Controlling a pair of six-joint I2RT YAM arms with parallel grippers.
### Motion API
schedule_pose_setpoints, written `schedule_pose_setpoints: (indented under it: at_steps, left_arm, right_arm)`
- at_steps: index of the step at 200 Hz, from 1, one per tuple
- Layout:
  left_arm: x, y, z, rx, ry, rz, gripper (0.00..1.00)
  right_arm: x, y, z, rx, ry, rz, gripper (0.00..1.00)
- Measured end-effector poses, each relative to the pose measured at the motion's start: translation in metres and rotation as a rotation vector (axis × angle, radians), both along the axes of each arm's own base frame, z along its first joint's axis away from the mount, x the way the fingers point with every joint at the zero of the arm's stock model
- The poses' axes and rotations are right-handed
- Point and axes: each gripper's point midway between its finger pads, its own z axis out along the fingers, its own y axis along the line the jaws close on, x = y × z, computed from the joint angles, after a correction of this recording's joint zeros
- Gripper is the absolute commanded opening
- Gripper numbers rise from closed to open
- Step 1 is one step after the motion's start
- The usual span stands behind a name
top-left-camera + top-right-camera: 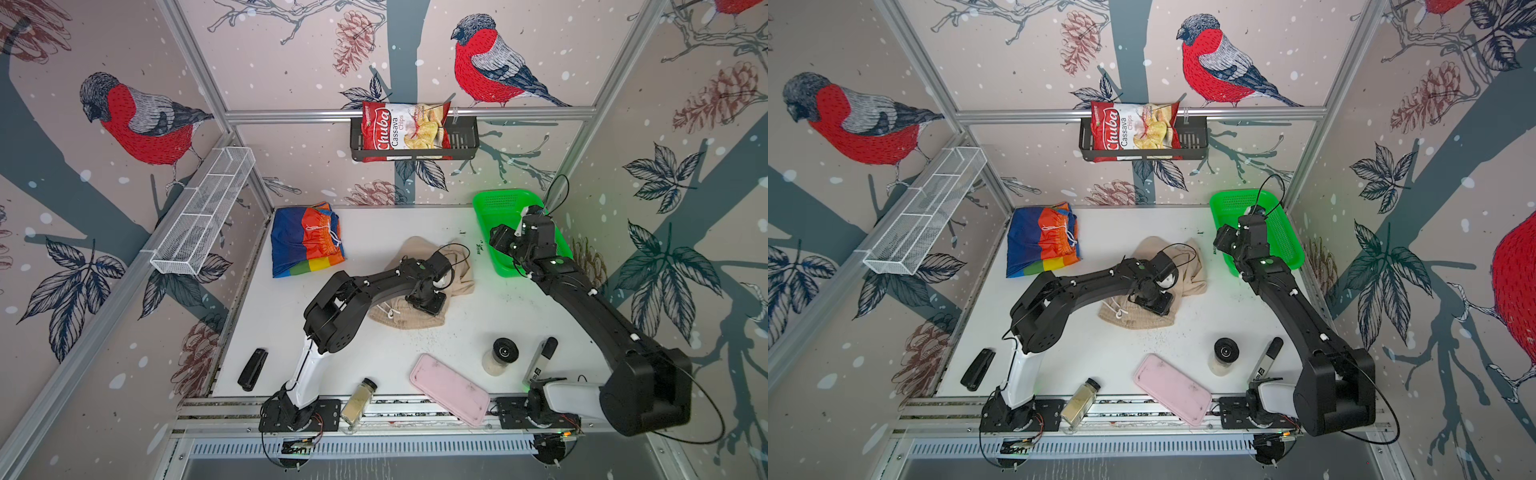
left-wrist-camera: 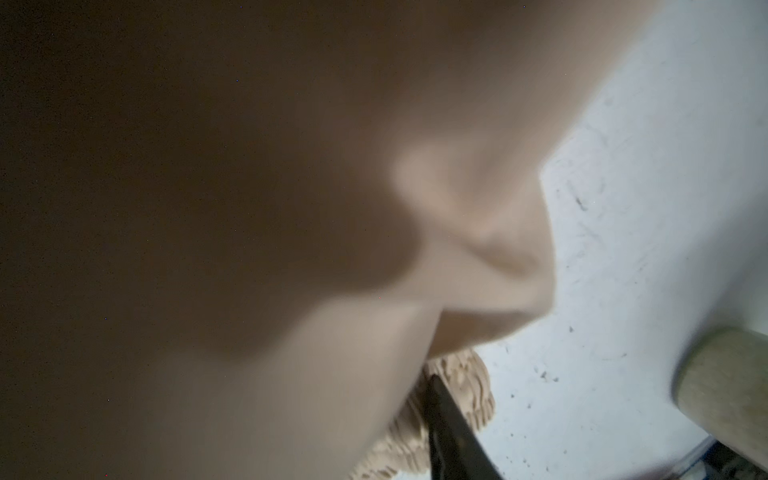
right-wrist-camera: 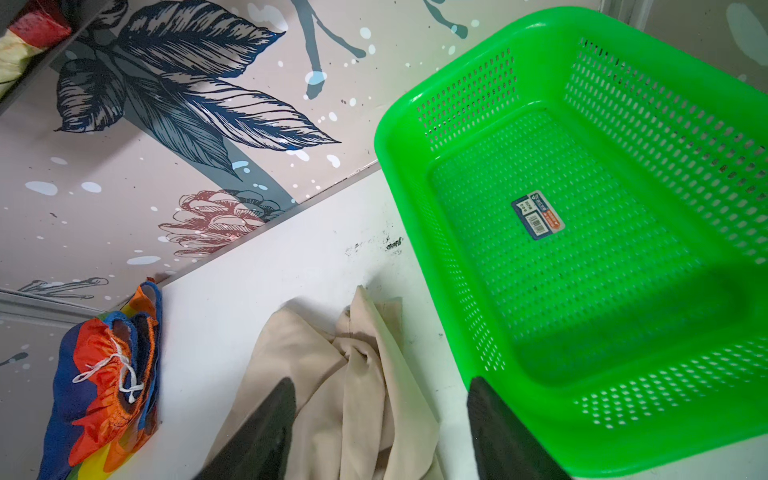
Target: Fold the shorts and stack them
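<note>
The left end effector (image 1: 428, 302) is down on the beige shorts (image 1: 411, 251), on their near half just past the gathered waistband (image 1: 405, 322). Its wrist view is almost filled by blurred beige cloth right against the lens. Only one dark finger (image 2: 451, 432) shows, next to a scrap of ruffled waistband, so I cannot tell whether it is clamped on the fabric or only resting on it.

From that end effector the shorts' long axis runs away from the robot. The waistband is on the near side and the crumpled legs are on the far side, slanting toward the right arm. The left arm is clearly the nearer one and is touching the cloth. As I judge it, the fold turns on carrying one end over the other along that axis.

The right end effector (image 3: 382, 384) hangs released, fingers well apart with nothing between them. It is above the table (image 1: 395, 224) where the leg ends come near the basket (image 1: 503, 203). The legs lie just below it and toward the left arm, and the basket is just beside it on the opposite side.

Farther off, the rainbow shorts (image 1: 305, 243) lie folded well to the left of the left end effector, by the table's far corner. They are apart from the beige pair, so stacking is not yet done.

In both top views the left arm covers the beige pair's middle, so how the layers lie there is unclear.
</note>
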Motion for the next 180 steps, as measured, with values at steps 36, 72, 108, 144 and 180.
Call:
schedule_pose_setpoints:
  at_steps: [36,72,108,144,180]
  left_arm:
    - [-0.002,-0.006,-0.004,0.032,0.005,-0.012,0.21]
    - [-0.004,-0.012,-0.004,0.044,0.009,-0.026,0.0]
    - [0.003,-0.01,0.038,0.052,-0.053,-0.044,0.0]
    - [0.05,0.006,0.169,0.026,-0.377,0.009,0.0]
    - [0.083,0.07,0.271,0.128,-0.701,0.135,0.0]
  right_arm:
    - [0.001,-0.001,-0.003,-0.001,0.007,-0.004,0.67]
    - [0.001,-0.002,-0.004,0.0,0.009,-0.007,0.67]
    - [0.001,-0.005,-0.004,0.0,0.01,-0.014,0.67]
    - [0.004,-0.005,0.003,-0.001,-0.002,-0.013,0.67]
    - [0.011,-0.001,0.009,0.008,-0.019,0.0,0.69]
